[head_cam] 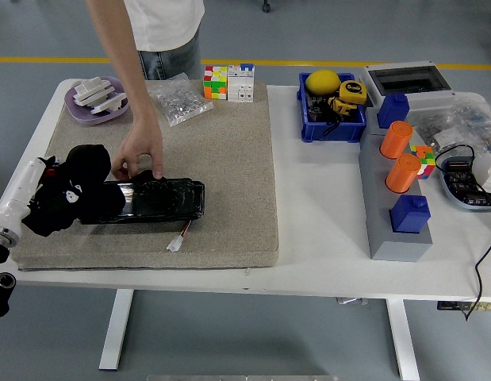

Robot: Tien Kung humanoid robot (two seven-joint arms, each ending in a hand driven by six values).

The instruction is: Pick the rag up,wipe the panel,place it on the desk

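At the frame's left edge, the left hand [59, 198] clutched the black rag [74, 194] over the panel [154, 200]'s left end, where a person's hand [140, 156] steadying it risked being struck.

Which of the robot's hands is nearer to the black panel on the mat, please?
Left. The left hand, wrapped in the black rag, overlaps the black panel's left end. The right hand is out of view.
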